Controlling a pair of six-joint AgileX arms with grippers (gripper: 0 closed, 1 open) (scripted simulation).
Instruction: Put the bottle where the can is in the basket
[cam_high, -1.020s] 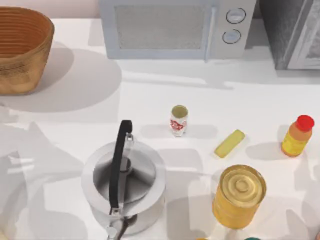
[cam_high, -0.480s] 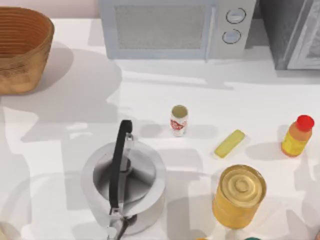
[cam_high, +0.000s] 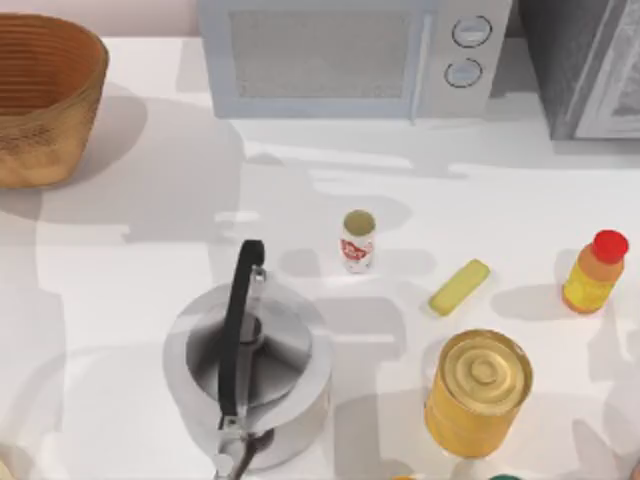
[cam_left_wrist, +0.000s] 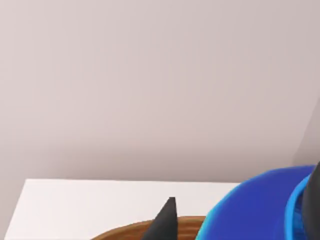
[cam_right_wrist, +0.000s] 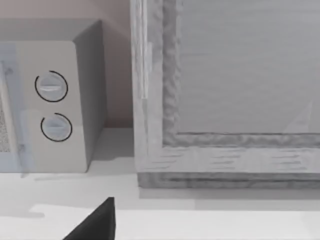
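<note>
The can (cam_high: 357, 240) stands mid-table, far from the basket (cam_high: 45, 95).

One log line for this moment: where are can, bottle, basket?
can: table centre, upright | bottle: table right, upright | basket: far left corner | left tool: by basket rim

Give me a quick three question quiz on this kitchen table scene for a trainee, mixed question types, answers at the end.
1. True or false: the can stands inside the basket.
2. Which thing lies between the can and the bottle? A) the yellow bar B) the kettle C) the microwave
3. Fill in: the bottle's cap is coloured ____.

Key: 1 false, it stands on the table, apart from the basket. 2 A. 3 red.
</note>
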